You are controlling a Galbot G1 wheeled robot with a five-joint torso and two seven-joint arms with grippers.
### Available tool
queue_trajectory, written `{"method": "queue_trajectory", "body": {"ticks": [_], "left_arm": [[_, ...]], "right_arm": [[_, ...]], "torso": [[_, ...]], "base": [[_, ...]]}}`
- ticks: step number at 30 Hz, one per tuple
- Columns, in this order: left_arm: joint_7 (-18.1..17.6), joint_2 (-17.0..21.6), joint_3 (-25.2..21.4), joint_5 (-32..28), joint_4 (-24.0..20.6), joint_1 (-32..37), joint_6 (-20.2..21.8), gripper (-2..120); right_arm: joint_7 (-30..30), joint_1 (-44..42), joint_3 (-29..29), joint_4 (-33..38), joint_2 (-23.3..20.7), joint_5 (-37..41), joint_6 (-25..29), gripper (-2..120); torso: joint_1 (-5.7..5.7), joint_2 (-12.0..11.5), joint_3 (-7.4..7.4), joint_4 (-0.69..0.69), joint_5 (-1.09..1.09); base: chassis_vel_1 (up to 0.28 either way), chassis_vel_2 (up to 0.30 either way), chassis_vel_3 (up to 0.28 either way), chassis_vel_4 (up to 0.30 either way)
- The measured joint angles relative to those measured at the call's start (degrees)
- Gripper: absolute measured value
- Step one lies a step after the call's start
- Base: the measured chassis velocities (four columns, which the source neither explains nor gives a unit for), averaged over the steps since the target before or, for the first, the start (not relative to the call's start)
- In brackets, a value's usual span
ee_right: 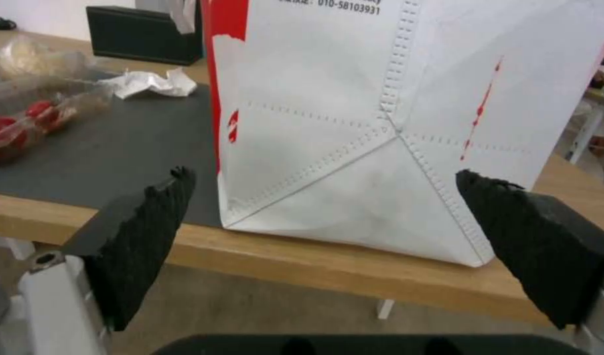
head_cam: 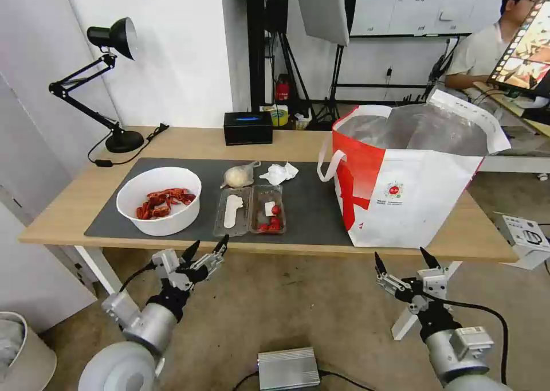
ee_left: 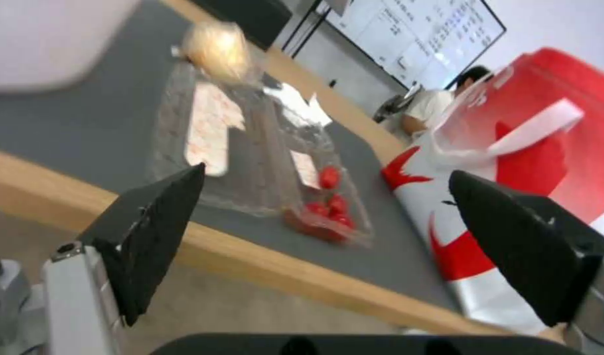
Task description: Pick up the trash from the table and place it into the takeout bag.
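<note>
Clamshell box [head_cam: 250, 210] just beyond left tool [head_cam: 207, 246]

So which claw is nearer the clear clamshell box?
Left. The left claw hangs open just off the table's front edge below the clamshell box; the right claw, also open, sits below the takeout bag.

On the dark mat of the wooden table [head_cam: 69, 207], left to right: white bowl [head_cam: 159, 200] holding red shells; open clear box [head_cam: 250, 210] with red bits in its right half; behind it, knotted bag [head_cam: 238, 175] and crumpled tissue [head_cam: 279, 173]; upright white-and-red takeout bag [head_cam: 412, 196], mouth open, foil-lined.
</note>
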Motion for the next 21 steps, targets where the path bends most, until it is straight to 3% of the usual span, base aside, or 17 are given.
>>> {"method": "queue_trajectory", "body": {"ticks": [1, 2, 4, 5, 7, 8, 11, 21], "left_arm": [[-2.66, 0.11, 0.66, -3.32, -0.49, -0.86, 0.67, 100], [-2.66, 0.11, 0.66, -3.32, -0.49, -0.86, 0.67, 100], [-7.74, 0.15, 2.06, -8.88, -1.33, -2.97, 1.55, 100], [-7.74, 0.15, 2.06, -8.88, -1.33, -2.97, 1.55, 100], [-12.32, -0.11, 3.33, -13.25, -1.83, -4.8, 2.12, 100], [-12.32, -0.11, 3.33, -13.25, -1.83, -4.8, 2.12, 100], [-17.91, -1.04, 5.14, -17.41, -2.08, -7.07, 2.45, 100], [-25.27, -3.5, 6.88, -21.85, -1.88, -10.77, 2.46, 100]], "right_arm": [[0.01, 0.0, 0.01, -0.01, 0.0, 0.0, -0.02, 100], [0.01, 0.0, 0.01, -0.01, 0.0, 0.0, -0.02, 100], [0.05, 0.01, 0.02, -0.11, 0.03, -0.01, -0.1, 100], [0.05, 0.01, 0.02, -0.11, 0.03, -0.01, -0.1, 100], [0.1, 0.01, -0.15, -0.25, 0.16, -0.15, -0.18, 100], [0.1, 0.01, -0.15, -0.25, 0.16, -0.15, -0.18, 100], [0.23, 0.04, -0.39, -0.37, 0.32, -0.4, -0.26, 100], [0.35, 0.09, -0.43, -0.63, 0.52, -0.59, -0.36, 100]], "torso": [[0.0, 0.0, 0.0, 0.0, 0.0], [0.0, 0.0, 0.0, 0.0, 0.0], [0.0, 0.0, 0.0, 0.0, 0.0], [0.0, 0.0, 0.0, 0.0, 0.0], [0.0, 0.0, 0.0, 0.0, 0.0], [0.0, 0.0, 0.0, 0.0, 0.0], [0.0, 0.0, 0.0, 0.0, 0.0], [0.0, 0.0, 0.0, 0.0, 0.01]], "base": [[0.0, 0.0, 0.0, 0.0], [0.0, 0.0, 0.0, 0.0], [0.0, 0.0, 0.0, 0.0], [0.0, 0.0, 0.0, 0.0], [0.0, 0.0, 0.0, 0.0], [0.0, 0.0, 0.0, 0.0], [0.0, 0.0, 0.0, 0.0], [0.0, 0.0, 0.0, 0.0]]}}
